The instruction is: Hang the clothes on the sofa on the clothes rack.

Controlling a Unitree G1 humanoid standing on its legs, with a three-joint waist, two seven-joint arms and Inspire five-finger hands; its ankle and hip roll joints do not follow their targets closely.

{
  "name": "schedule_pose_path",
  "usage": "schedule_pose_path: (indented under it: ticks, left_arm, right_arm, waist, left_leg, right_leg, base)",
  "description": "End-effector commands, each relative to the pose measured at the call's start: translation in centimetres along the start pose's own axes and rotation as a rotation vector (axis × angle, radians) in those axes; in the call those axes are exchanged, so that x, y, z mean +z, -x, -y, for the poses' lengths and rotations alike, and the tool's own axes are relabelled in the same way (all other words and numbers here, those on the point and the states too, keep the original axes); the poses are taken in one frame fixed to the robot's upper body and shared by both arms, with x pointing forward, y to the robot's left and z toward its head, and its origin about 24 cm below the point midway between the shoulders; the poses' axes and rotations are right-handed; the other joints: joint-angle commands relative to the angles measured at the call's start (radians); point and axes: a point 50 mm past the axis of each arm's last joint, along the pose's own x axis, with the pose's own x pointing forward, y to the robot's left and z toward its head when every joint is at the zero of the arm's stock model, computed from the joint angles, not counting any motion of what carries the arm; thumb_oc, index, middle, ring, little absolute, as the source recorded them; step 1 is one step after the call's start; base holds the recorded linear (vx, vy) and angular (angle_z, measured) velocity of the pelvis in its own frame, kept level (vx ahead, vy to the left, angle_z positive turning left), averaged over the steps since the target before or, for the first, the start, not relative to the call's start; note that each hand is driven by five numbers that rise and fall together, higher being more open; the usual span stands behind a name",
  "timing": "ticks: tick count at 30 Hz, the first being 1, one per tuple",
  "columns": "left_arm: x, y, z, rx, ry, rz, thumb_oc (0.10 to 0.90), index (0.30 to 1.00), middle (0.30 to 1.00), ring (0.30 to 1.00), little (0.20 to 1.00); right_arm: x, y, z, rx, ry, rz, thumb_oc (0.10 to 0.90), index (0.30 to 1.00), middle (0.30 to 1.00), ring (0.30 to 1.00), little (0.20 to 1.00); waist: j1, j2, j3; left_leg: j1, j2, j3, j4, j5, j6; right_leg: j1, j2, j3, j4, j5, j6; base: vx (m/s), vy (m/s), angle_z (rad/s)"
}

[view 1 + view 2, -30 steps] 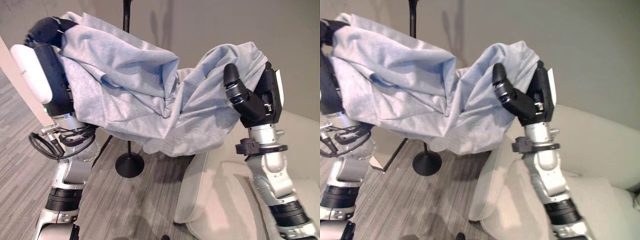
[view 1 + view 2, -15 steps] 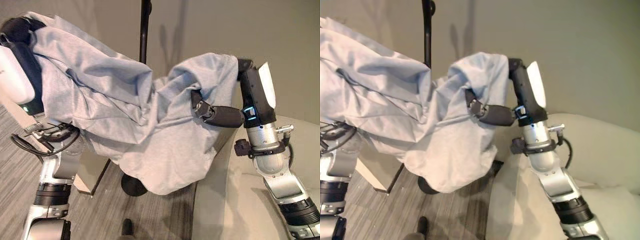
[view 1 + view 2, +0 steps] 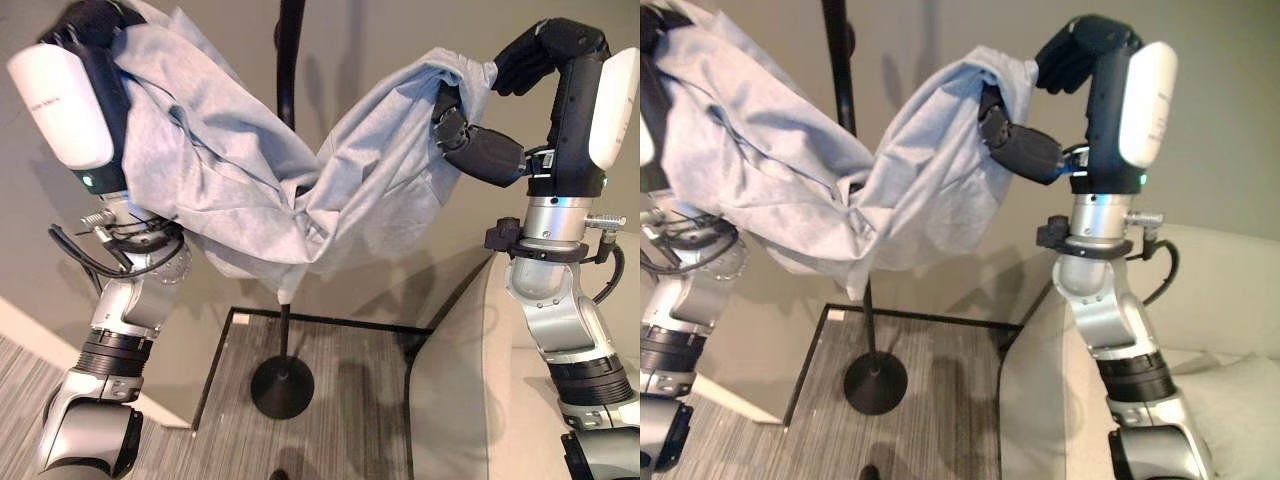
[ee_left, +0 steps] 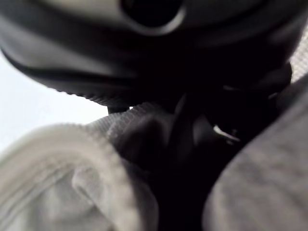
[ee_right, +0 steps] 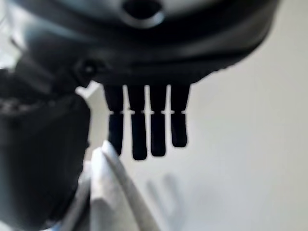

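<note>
Robot hands raised high, both holding up grey garment before rack pole.

no legible text, label, number or sign in any view; a faint grey mark on the left hand's white cover is unreadable

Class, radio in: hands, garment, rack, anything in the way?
Left hand shut on grey garment, raised. Right thumb holding up its other end. Garment slung between them, across rack pole. Not hung yet; nothing blocking.
</note>
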Motion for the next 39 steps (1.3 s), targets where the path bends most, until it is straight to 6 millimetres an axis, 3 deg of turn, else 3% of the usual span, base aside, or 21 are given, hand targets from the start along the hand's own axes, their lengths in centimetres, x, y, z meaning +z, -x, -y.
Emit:
schedule_pose_path:
  ticks: [1, 2, 4, 10, 18, 24, 30, 32, 33, 34, 36, 39]
  left_arm:
    - [0.9, -4.4, -1.9, 0.199, -0.049, 0.113, 0.4, 0.3, 0.3, 0.3, 0.3]
    - [-0.2, -4.1, -2.2, 0.208, -0.078, 0.072, 0.4, 0.3, 0.3, 0.3, 0.3]
    - [-0.5, -4.3, -2.4, 0.198, -0.08, 0.059, 0.4, 0.3, 0.3, 0.3, 0.3]
    - [-4.1, -5.0, -3.5, 0.138, -0.216, 0.0, 0.4, 0.3, 0.3, 0.3, 0.3]
    - [-10.9, -2.2, -5.6, -0.033, -0.411, -0.238, 0.4, 0.3, 0.3, 0.3, 0.3]
    - [-12.7, -1.2, -5.6, -0.109, -0.45, -0.317, 0.4, 0.3, 0.3, 0.3, 0.3]
    - [-12.4, 1.5, -4.2, -0.175, -0.364, -0.364, 0.4, 0.3, 0.3, 0.3, 0.3]
    - [-10.7, 4.7, -2.4, -0.21, -0.213, -0.417, 0.4, 0.3, 0.3, 0.3, 0.3]
    - [-10.7, 4.7, -2.4, -0.212, -0.213, -0.417, 0.4, 0.3, 0.3, 0.3, 0.3]
    - [-7.9, 6.8, -0.5, -0.213, -0.022, -0.458, 0.4, 0.3, 0.3, 0.3, 0.3]
    - [-7.0, 7.4, -0.1, -0.215, 0.037, -0.471, 0.4, 0.3, 0.3, 0.3, 0.3]
    - [-4.5, 10.3, 0.9, -0.216, 0.255, -0.59, 0.4, 0.3, 0.3, 0.3, 0.3]
  right_arm:
    - [-0.2, -3.5, 2.5, -0.188, 0.102, 0.086, 0.4, 0.3, 0.3, 0.3, 0.3]
    - [-0.5, -3.6, 2.8, -0.203, 0.088, 0.067, 0.4, 0.3, 0.3, 0.3, 0.3]
    - [-0.5, -3.7, 2.7, -0.17, 0.096, 0.075, 0.4, 0.3, 0.3, 0.3, 0.3]
    - [-3.5, -4.3, 3.5, -0.07, 0.214, 0.007, 0.4, 0.3, 0.3, 0.3, 0.3]
    - [-5.9, -4.9, 4.0, 0.046, 0.354, -0.043, 0.4, 0.3, 0.3, 0.3, 0.3]
    - [-5.8, -5.8, 3.4, 0.058, 0.361, -0.043, 0.4, 0.3, 0.3, 0.3, 0.3]
    - [-6.0, -4.6, 2.1, 0.099, 0.312, -0.075, 0.4, 0.3, 0.3, 0.3, 0.3]
    - [-6.8, -1.7, 1.0, 0.134, 0.259, -0.153, 0.4, 0.3, 0.3, 0.3, 0.3]
    - [-6.8, -1.7, 1.0, 0.135, 0.259, -0.154, 0.4, 0.3, 0.3, 0.3, 0.3]
    - [-7.4, 1.1, 0.2, 0.156, 0.216, -0.237, 0.4, 0.3, 0.3, 0.3, 0.3]
    - [-7.5, 2.0, 0.0, 0.158, 0.202, -0.263, 0.4, 0.3, 0.3, 0.3, 0.3]
    - [-7.5, 5.0, -1.1, 0.178, 0.136, -0.344, 0.4, 0.3, 0.3, 0.3, 0.3]
  waist:
    - [-0.001, 0.027, -0.13]
    - [0.004, 0.028, -0.125]
    - [-0.001, 0.022, -0.127]
    - [0.019, 0.006, -0.158]
    - [0.04, -0.002, -0.176]
    - [0.041, 0.0, -0.174]
    - [0.045, -0.004, -0.164]
    - [0.047, -0.007, -0.159]
    - [0.047, -0.008, -0.16]
    - [0.047, -0.008, -0.152]
    - [0.048, -0.008, -0.15]
    - [0.047, -0.008, -0.145]
  left_leg:
    - [0.015, 0.051, -0.027, 0.002, -0.13, -0.101]
    - [0.016, 0.057, -0.028, 0.003, -0.13, -0.106]
    - [0.025, 0.055, -0.029, 0.004, -0.129, -0.107]
    - [0.04, 0.073, -0.039, 0.002, -0.13, -0.131]
    - [0.036, 0.093, -0.061, 0.002, -0.127, -0.155]
    - [0.032, 0.099, -0.067, 0.002, -0.125, -0.162]
    - [0.024, 0.101, -0.07, 0.002, -0.125, -0.163]
    - [0.018, 0.101, -0.075, 0.002, -0.125, -0.159]
    - [0.018, 0.101, -0.075, 0.002, -0.125, -0.159]
    - [0.014, 0.099, -0.079, 0.002, -0.128, -0.153]
    - [0.013, 0.098, -0.081, 0.002, -0.129, -0.151]
    - [0.014, 0.095, -0.082, 0.002, -0.131, -0.144]
  right_leg:
    - [-0.041, 0.112, -0.072, -0.021, 0.011, -0.083]
    - [-0.031, 0.108, -0.093, -0.052, 0.003, -0.078]
    - [-0.014, 0.115, -0.097, -0.08, 0.007, -0.083]
    - [0.053, 0.136, -0.101, -0.179, 0.023, -0.089]
    - [0.089, 0.148, -0.123, -0.227, 0.02, -0.095]
    - [0.094, 0.149, -0.127, -0.235, 0.02, -0.097]
    - [0.093, 0.148, -0.129, -0.241, 0.019, -0.097]
    - [0.091, 0.146, -0.127, -0.243, 0.019, -0.099]
    - [0.091, 0.146, -0.127, -0.243, 0.019, -0.099]
    - [0.09, 0.145, -0.126, -0.244, 0.017, -0.102]
    - [0.09, 0.144, -0.126, -0.244, 0.016, -0.103]
    - [0.092, 0.143, -0.124, -0.244, 0.016, -0.106]
  base:
    - [0.09, -0.043, -0.24]
    - [0.08, -0.034, -0.2]
    - [0.06, -0.037, 0.08]
    - [0.1, -0.072, 0.07]
    - [0.06, -0.06, 0.09]
    - [0.03, -0.009, 0.09]
    - [0.01, 0.004, 0.04]
    - [0.0, 0.0, 0.0]
    - [0.0, 0.0, 0.0]
    - [0.0, 0.0, 0.0]
    - [0.0, 0.002, 0.02]
    - [0.0, 0.002, 0.01]
